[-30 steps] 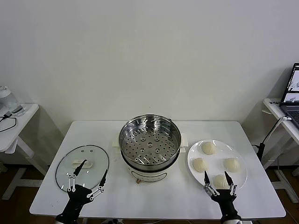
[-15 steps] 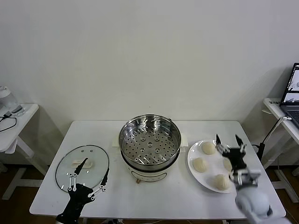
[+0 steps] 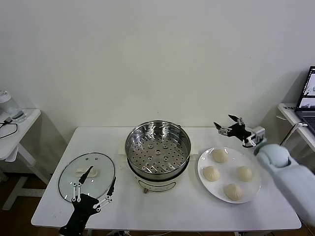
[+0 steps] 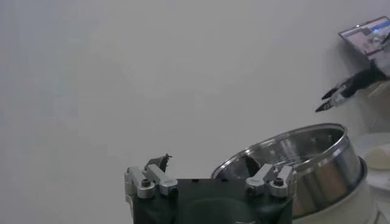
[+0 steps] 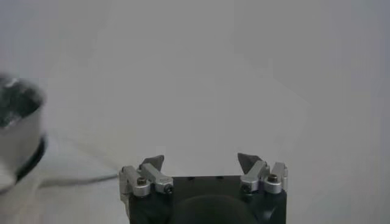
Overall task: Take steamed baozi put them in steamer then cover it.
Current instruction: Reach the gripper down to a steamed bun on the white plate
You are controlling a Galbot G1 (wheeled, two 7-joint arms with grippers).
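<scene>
Right gripper [image 3: 227,124], jaws apart and empty, above plate [image 3: 204,181] beside steamer [image 3: 158,147]; a hard squeeze could dent a bun [image 3: 219,156]; left gripper [image 3: 97,183], also apart, near lid [image 3: 86,173].

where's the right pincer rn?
Head view: the right pincer is open and empty in the air on the robot's right, beyond the far edge of the plate of baozi, right of the steamer.

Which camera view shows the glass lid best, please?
The head view shows it best: the glass lid lies whole and flat on the table, left of the steamer, just beyond the open left gripper. Neither the left wrist view nor the right wrist view shows the lid.
</scene>
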